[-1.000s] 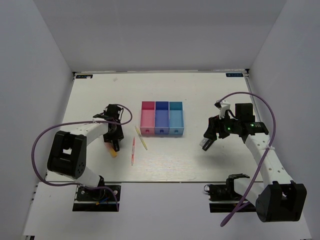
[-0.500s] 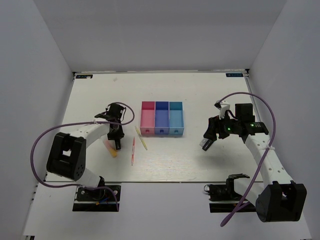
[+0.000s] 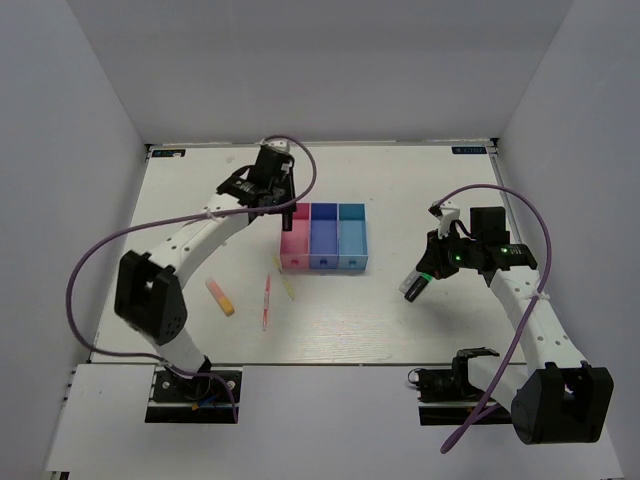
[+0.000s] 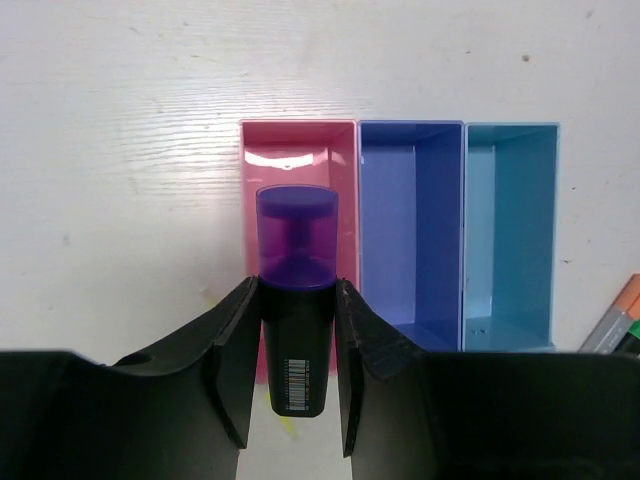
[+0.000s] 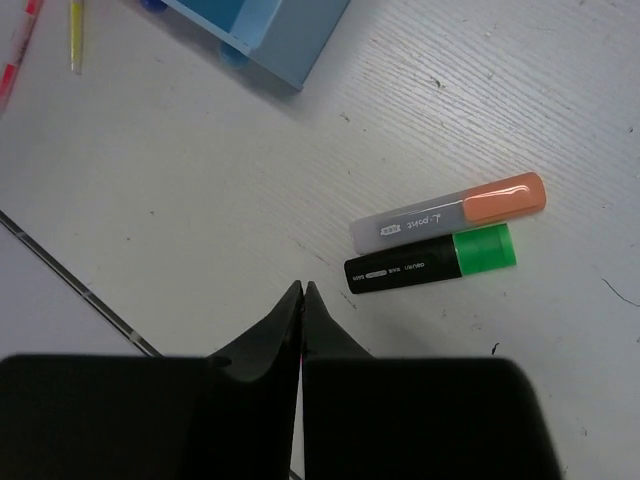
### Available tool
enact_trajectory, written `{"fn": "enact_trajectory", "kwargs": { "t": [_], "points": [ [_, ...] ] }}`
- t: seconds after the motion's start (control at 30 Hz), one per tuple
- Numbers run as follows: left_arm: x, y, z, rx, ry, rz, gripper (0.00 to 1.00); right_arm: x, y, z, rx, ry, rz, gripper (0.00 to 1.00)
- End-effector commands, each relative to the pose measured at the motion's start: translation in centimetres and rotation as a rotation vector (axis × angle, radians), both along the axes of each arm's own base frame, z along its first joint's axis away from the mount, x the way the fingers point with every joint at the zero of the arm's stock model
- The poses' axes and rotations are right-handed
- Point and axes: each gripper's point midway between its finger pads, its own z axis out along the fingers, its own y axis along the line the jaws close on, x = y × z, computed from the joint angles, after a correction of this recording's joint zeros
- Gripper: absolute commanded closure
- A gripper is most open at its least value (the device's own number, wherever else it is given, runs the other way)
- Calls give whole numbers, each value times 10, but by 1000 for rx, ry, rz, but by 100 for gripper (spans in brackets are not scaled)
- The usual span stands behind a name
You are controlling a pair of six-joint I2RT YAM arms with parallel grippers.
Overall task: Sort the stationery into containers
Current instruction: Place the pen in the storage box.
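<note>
Two left fingers (image 4: 228,365) pinch the purple marker (image 4: 296,300) between them.

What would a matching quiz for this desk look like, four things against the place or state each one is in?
Things
1. purple marker
2. green-capped marker
3. teal bin
4. right gripper

Places or states
A. shut on nothing
B. clamped in the left gripper, over the pink bin
C. empty, at one end of the row
D. lying on the table beside the orange-capped marker

Pairs: 1-B, 2-D, 3-C, 4-A
</note>
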Motion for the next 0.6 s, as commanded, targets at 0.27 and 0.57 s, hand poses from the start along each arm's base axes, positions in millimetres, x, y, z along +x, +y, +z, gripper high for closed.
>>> {"fn": "enact_trajectory", "kwargs": {
  "t": [0.27, 0.57],
  "points": [
    [19, -30, -57, 79, 132, -32, 77, 4, 2, 9, 6, -30, 11, 61],
    [14, -30, -55, 97, 127, -35, 42, 5, 2, 11, 2, -42, 15, 42]
  ]
}}
